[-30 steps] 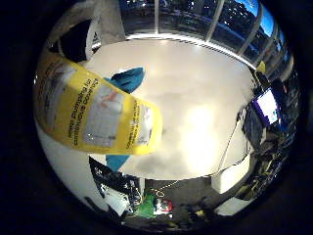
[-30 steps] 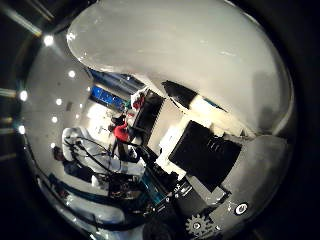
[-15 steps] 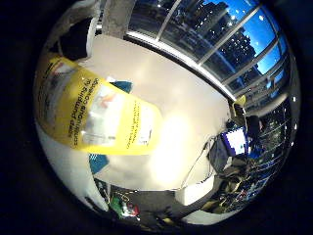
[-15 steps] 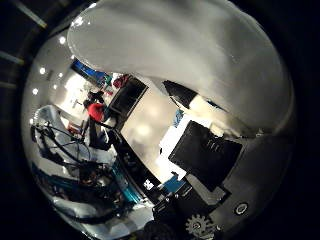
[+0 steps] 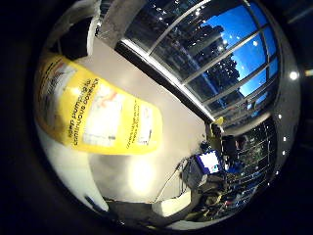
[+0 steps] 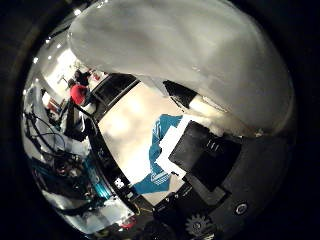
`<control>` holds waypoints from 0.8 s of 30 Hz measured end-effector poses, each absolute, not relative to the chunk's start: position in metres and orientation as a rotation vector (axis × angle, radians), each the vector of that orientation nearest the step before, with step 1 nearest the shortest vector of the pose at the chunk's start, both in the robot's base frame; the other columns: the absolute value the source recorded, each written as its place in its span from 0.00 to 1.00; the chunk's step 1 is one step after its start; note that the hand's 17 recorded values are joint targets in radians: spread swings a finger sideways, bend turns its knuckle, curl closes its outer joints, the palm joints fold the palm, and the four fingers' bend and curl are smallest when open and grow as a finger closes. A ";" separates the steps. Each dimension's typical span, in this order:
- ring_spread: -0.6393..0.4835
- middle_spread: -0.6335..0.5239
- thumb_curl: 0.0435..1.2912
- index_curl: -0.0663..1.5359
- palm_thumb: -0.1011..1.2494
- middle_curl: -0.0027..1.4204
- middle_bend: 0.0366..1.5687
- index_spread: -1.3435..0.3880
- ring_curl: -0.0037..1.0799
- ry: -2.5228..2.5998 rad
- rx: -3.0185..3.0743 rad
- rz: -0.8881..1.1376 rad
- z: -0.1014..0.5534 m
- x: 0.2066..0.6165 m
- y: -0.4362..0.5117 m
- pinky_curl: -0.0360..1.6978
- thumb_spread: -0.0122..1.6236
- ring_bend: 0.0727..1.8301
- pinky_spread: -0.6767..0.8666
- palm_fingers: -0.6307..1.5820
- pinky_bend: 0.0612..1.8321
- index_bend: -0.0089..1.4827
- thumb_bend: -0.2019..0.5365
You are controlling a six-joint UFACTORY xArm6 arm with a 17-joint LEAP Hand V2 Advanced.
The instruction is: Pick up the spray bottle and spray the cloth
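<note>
The spray bottle [image 5: 93, 108], white with a yellow label, fills much of the little finger side palm view, close against the palm. Its white body [image 6: 190, 50] also fills the upper part of the thumb side palm view. My hand [image 6: 215, 160] shows as black and white parts curled beside the bottle and is shut on it, holding it above the table. The teal cloth [image 6: 160, 150] lies crumpled on the table [image 6: 125, 125] below, partly hidden by my hand. The cloth does not show in the little finger side palm view.
The white table [image 5: 147, 176] runs toward tall windows [image 5: 196, 49]. A lit monitor [image 5: 207, 162] and desk clutter stand past the table's edge. Racks of equipment [image 6: 60, 160] stand beside the table in the thumb side palm view.
The whole picture has swung in both views, so the hand has turned with the bottle. The cloth has left the little finger side view and come into the thumb side view.
</note>
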State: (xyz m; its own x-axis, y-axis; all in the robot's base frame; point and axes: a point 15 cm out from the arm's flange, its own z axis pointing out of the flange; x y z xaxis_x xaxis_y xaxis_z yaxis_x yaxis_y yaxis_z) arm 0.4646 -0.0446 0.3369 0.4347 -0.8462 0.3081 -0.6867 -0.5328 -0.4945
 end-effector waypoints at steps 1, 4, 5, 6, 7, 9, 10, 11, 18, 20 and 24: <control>0.37 0.46 0.51 0.55 0.85 0.47 0.91 0.66 0.75 1.314 -2.415 -0.775 0.329 0.459 -0.044 0.92 0.63 0.73 0.34 0.80 0.53 0.81 0.25; 0.37 0.46 0.51 0.55 0.85 0.47 0.91 0.66 0.76 1.283 -2.454 -0.842 0.334 0.455 -0.047 0.92 0.63 0.73 0.34 0.80 0.53 0.81 0.25; 0.37 0.46 0.51 0.55 0.85 0.47 0.91 0.66 0.76 1.277 -2.459 -0.864 0.338 0.455 -0.048 0.92 0.63 0.73 0.34 0.80 0.53 0.81 0.25; 0.37 0.46 0.51 0.55 0.85 0.47 0.91 0.66 0.76 1.275 -2.456 -0.881 0.342 0.454 -0.049 0.92 0.63 0.73 0.34 0.80 0.53 0.81 0.25; 0.37 0.46 0.51 0.55 0.85 0.47 0.91 0.66 0.76 1.272 -2.450 -0.893 0.346 0.454 -0.049 0.92 0.63 0.73 0.34 0.80 0.53 0.81 0.25; 0.37 0.46 0.51 0.55 0.84 0.47 0.91 0.66 0.76 1.276 -2.445 -0.890 0.345 0.452 -0.048 0.92 0.63 0.73 0.34 0.80 0.53 0.81 0.25; 0.37 0.46 0.51 0.55 0.84 0.47 0.91 0.66 0.76 1.283 -2.442 -0.882 0.342 0.450 -0.048 0.92 0.62 0.73 0.34 0.80 0.53 0.81 0.25; 0.37 0.46 0.51 0.55 0.84 0.47 0.91 0.66 0.76 1.291 -2.439 -0.876 0.340 0.449 -0.048 0.92 0.62 0.73 0.34 0.80 0.53 0.81 0.25; 0.37 0.46 0.52 0.55 0.84 0.47 0.91 0.66 0.76 1.300 -2.451 -0.828 0.296 0.439 -0.036 0.92 0.62 0.73 0.34 0.80 0.53 0.81 0.25; 0.37 0.46 0.52 0.55 0.84 0.47 0.91 0.66 0.76 1.296 -2.451 -0.820 0.294 0.439 -0.031 0.92 0.62 0.73 0.34 0.80 0.53 0.81 0.25; 0.37 0.46 0.52 0.55 0.84 0.47 0.91 0.66 0.76 1.287 -2.436 -0.824 0.301 0.442 -0.022 0.92 0.62 0.73 0.34 0.80 0.53 0.81 0.25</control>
State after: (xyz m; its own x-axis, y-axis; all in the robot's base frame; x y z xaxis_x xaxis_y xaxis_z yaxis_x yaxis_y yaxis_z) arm 0.4425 -0.0225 0.3012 0.4449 -0.8202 0.3595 -0.6697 -0.5713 -0.4746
